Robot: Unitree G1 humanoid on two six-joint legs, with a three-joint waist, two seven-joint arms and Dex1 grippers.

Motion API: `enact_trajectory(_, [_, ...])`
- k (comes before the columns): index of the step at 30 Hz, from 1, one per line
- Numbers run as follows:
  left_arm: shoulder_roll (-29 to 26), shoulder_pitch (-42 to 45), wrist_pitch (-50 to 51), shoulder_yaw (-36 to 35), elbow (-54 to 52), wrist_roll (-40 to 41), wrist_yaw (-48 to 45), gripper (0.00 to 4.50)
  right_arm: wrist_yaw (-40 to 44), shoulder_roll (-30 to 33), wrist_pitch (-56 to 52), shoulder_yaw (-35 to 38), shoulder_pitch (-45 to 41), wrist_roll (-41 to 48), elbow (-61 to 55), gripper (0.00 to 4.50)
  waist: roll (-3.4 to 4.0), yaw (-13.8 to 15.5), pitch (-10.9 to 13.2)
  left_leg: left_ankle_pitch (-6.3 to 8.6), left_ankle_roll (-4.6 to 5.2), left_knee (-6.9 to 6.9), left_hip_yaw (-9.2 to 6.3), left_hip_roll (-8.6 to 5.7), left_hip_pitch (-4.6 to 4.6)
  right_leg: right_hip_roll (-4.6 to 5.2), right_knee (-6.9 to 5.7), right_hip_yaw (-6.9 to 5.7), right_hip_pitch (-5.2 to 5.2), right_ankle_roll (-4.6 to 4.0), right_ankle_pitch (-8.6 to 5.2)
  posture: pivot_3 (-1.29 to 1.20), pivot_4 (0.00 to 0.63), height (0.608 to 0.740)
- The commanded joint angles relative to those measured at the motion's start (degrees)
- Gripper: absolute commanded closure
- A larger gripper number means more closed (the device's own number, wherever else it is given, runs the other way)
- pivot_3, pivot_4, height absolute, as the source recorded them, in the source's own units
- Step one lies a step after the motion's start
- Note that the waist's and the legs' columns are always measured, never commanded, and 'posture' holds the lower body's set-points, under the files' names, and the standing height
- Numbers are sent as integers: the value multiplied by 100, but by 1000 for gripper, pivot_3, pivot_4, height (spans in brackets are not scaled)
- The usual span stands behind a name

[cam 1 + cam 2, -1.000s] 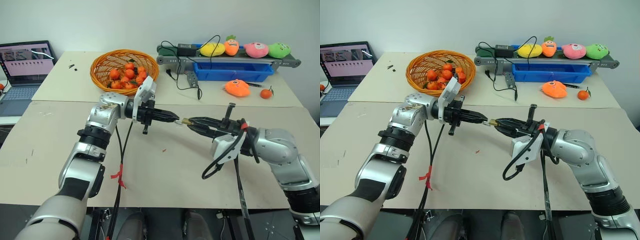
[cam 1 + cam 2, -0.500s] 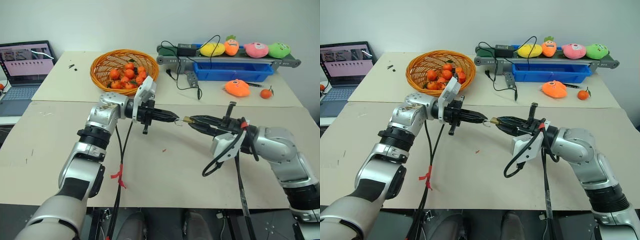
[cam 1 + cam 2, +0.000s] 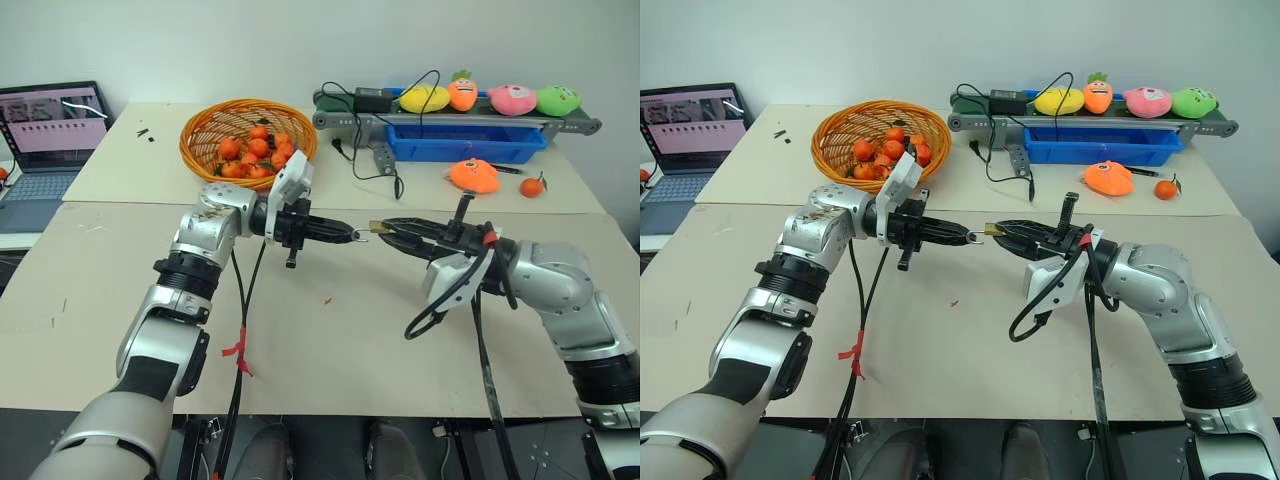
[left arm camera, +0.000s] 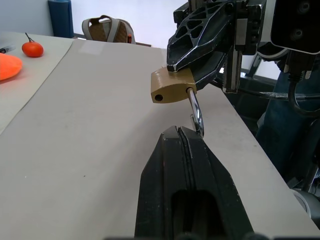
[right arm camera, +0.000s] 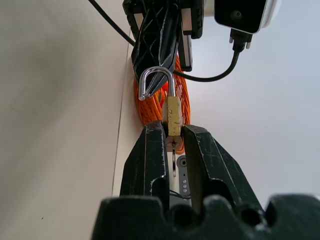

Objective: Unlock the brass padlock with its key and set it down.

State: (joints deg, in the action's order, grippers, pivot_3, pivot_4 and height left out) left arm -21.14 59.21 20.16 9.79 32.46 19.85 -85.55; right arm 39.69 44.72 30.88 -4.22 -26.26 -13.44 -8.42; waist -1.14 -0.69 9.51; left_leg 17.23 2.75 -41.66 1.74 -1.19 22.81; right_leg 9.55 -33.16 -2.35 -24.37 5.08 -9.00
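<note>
The brass padlock (image 4: 172, 86) hangs in the air above the middle of the table, between my two grippers. My right gripper (image 3: 385, 228) is shut on its gold body (image 5: 173, 112). The silver shackle (image 5: 155, 80) stands open, with one leg free of the body. My left gripper (image 3: 352, 236) points level toward the padlock. It is shut, with its fingertips (image 4: 192, 137) beside the shackle's bend. The key (image 5: 173, 160) is a thin silvery sliver that sticks out of the padlock's underside, between the right fingers.
A wicker basket (image 3: 200, 150) of small oranges stands at the back left, with a laptop (image 3: 50, 130) to its left. At the back right are a conveyor (image 3: 350, 120) carrying plush toys, a blue tray (image 3: 465, 145), an orange plush (image 3: 474, 176) and a lone orange (image 3: 533, 186). Cables hang from both wrists.
The right gripper has drawn the padlock's body slightly up and away from the left gripper's tip. The shackle now spans a small gap between them. The left arm has held still.
</note>
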Motion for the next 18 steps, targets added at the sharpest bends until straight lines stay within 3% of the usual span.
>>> enact_trajectory(1, [-13, 14, 3, -146, -190, 55, 39, 4482, -115, 6, 119, 59, -148, 6, -45, 4375, 0, -2, 0, 0, 0, 0, 0, 0, 0, 0, 0, 0, 0, 0, 0, 0, 150, 740])
enact_trajectory(18, [-97, 39, -87, -175, -118, 16, 99, 4482, -211, 72, 250, 46, -211, -91, 259, 4375, 0, -7, 0, 0, 0, 0, 1, 0, 0, 0, 0, 0, -1, 0, 0, 0, 150, 740])
